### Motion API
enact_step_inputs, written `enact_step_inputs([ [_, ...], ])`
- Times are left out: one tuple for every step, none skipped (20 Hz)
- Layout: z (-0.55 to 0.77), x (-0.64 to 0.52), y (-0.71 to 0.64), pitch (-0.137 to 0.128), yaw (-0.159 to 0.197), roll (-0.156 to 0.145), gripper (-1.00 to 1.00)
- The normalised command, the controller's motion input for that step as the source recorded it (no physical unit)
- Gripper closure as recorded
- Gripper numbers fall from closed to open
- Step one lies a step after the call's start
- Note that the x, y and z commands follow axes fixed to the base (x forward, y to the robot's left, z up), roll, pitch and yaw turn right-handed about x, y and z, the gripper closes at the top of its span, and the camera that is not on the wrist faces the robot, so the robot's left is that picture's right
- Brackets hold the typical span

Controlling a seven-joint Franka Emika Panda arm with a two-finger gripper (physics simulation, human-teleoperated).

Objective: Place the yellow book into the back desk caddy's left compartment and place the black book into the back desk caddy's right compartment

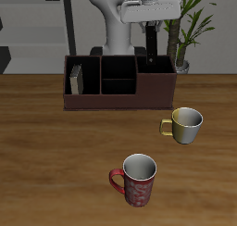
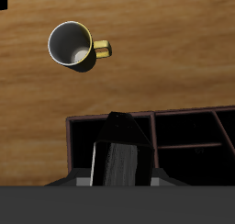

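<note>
A wooden table (image 1: 56,146) with a brown grain is seen, and behind it a grey wall with a potted plant (image 1: 190,31) by the robot's white base (image 1: 120,31). The back desk caddy (image 1: 118,81) is set far back on the table, just before the base. The yellow book (image 1: 75,79) is seen standing upright in one end compartment of the caddy. Two mugs are placed nearer the table's front edge: a yellow-handled mug (image 1: 185,124) and, nearer still, a red patterned mug (image 1: 136,180).

The gripper (image 1: 152,37) is held above the caddy's other end compartment, and the black book (image 2: 122,152) is clasped in it. In the exterior view the book is seen only as a dark upright shape under the fingers, hard to tell from the caddy's black inside. In the wrist view it is shown plainly, glossy and upright, over an open end section, with the yellow-handled mug on bare wood beyond the caddy's wall. The yellow book and the red patterned mug are not shown there.
</note>
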Motion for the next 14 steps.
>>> enact_step_inputs([
  [0.04, -0.10, 0.00, 0.005, -0.014, -0.014, 1.00],
  [0.00, 0.00, 0.00, 0.000, 0.000, 0.000, 1.00],
  [0.04, -0.18, 0.15, -0.053, 0.025, 0.025, 1.00],
  [-0.07, -0.07, 0.15, 0.049, -0.013, 0.067, 1.00],
  [-0.01, -0.17, -0.10, 0.022, -0.013, -0.003, 1.00],
  [-0.02, -0.15, 0.12, -0.015, 0.003, -0.002, 1.00],
  [-0.10, -0.20, 0.15, 0.069, -0.028, 0.114, 1.00],
  [0.01, -0.08, 0.02, -0.006, -0.021, -0.039, 1.00],
  [0.05, -0.19, 0.03, -0.088, 0.068, 0.024, 1.00],
  [-0.10, 0.01, 0.01, 0.076, -0.034, 0.055, 1.00],
  [-0.03, -0.09, -0.11, 0.036, -0.038, -0.029, 1.00],
  [-0.08, -0.07, 0.04, 0.001, 0.028, 0.026, 1.00],
  [-0.13, -0.08, -0.05, 0.070, -0.045, -0.001, 1.00],
  [-0.06, -0.10, 0.00, 0.006, 0.029, 0.007, 1.00],
])
